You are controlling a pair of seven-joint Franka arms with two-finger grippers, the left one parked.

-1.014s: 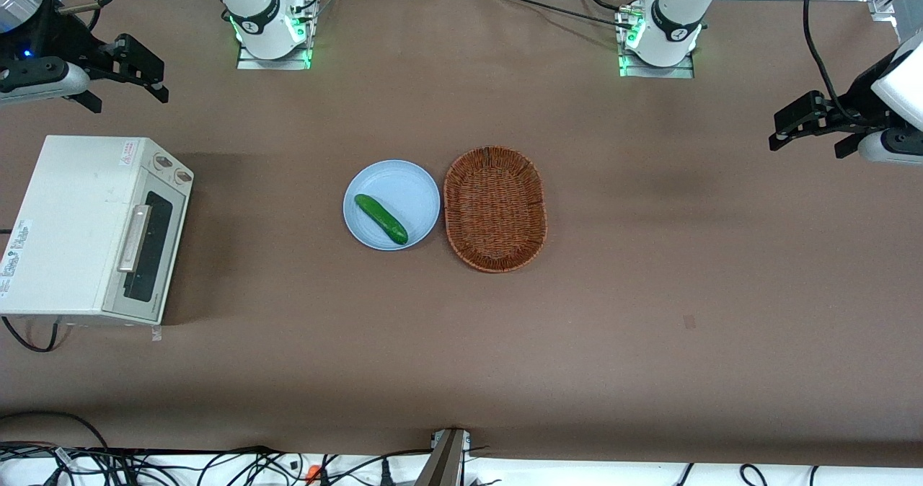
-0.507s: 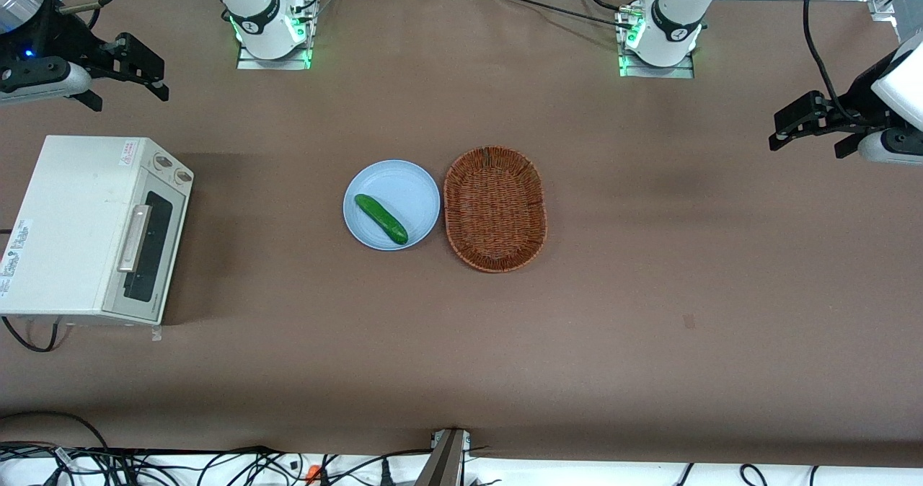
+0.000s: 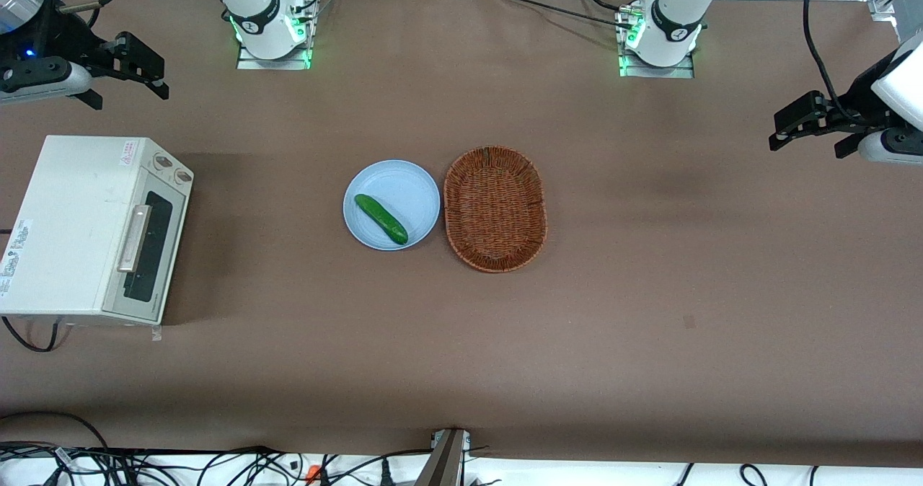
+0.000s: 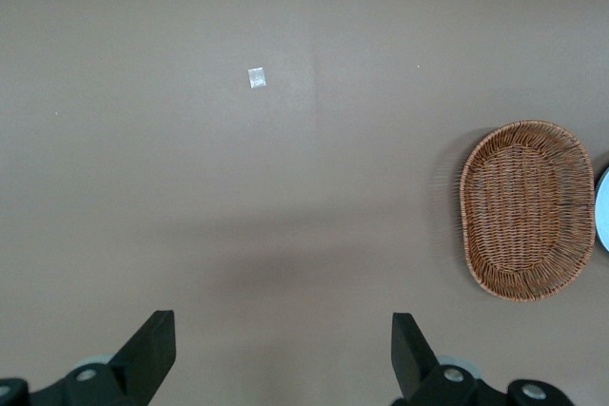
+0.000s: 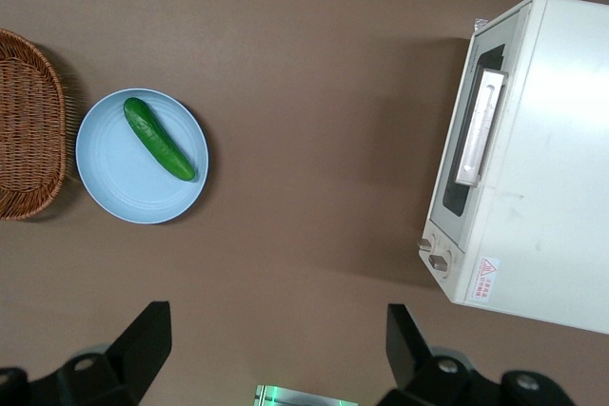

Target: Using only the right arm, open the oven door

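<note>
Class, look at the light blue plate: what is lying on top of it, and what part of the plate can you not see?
One green cucumber lies on the blue plate, nothing else. The strip of plate under it is covered. The oven door is shut. The gripper hangs open, nearer to the front camera than the oven.

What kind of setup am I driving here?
Likely a robotics lab bench: brown-covered table, bolted arm bases, loose cables. Kitchen props: toaster oven, door closed. The gripper hangs open, nearer to the front camera.
</note>
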